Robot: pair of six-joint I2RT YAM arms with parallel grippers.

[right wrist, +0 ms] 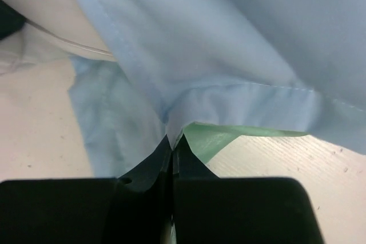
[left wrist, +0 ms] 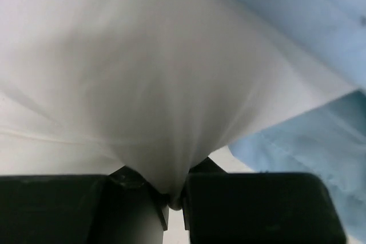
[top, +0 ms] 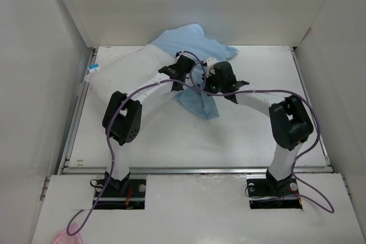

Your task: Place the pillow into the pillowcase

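Pinching a fold of pillow (left wrist: 143, 72), my left fingers (left wrist: 171, 207) are closed tight; my right fingers (right wrist: 171, 164) clamp the pillowcase (right wrist: 229, 38) hem. Pillow lies at eleven o'clock on the surface (top: 229, 135), pillowcase at twelve; most insertion remains, I judge.

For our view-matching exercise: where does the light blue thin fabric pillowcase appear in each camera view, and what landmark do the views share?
Top external: the light blue fabric pillowcase, far centre of the picture.
Left wrist: along the right edge.
Right wrist: fills most of the frame, hem pinched by the right gripper.
Shared landmark: the plump white pillow beside it.
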